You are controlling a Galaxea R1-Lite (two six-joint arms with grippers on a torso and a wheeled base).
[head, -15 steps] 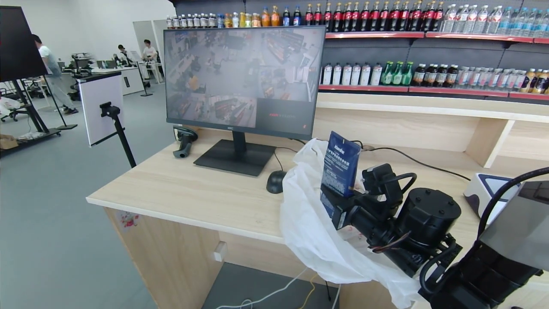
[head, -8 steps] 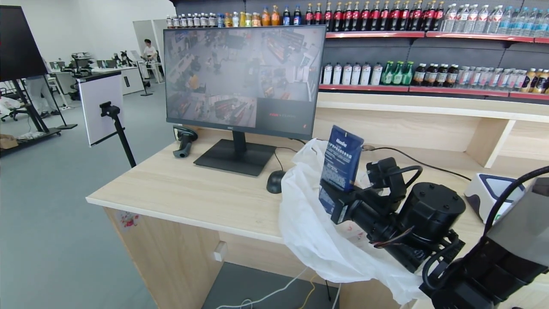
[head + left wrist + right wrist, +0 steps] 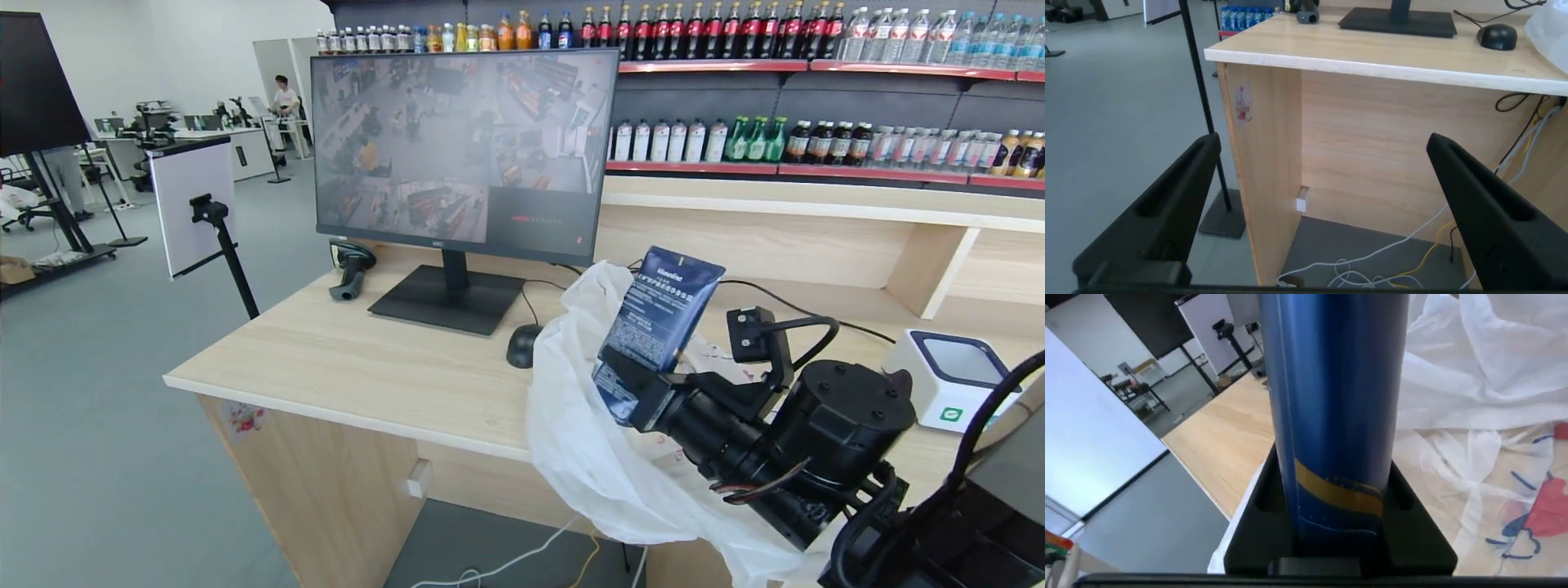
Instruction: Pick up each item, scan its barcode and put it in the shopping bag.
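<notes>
Blue pouch (image 3: 660, 314) sits clamped in the right gripper (image 3: 633, 384), tilted above the white shopping bag (image 3: 571, 457) on the counter (image 3: 367, 359); scanner (image 3: 947, 380) well off to the right. Picked, not yet bagged; whether it's scanned I can't tell.

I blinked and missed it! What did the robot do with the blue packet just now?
The right gripper kept hold of the blue packet and tipped it, so its top now leans toward the robot's right, by the shopping bag. The arm slid slightly right too. The bag, monitor and mouse stayed put.
</notes>
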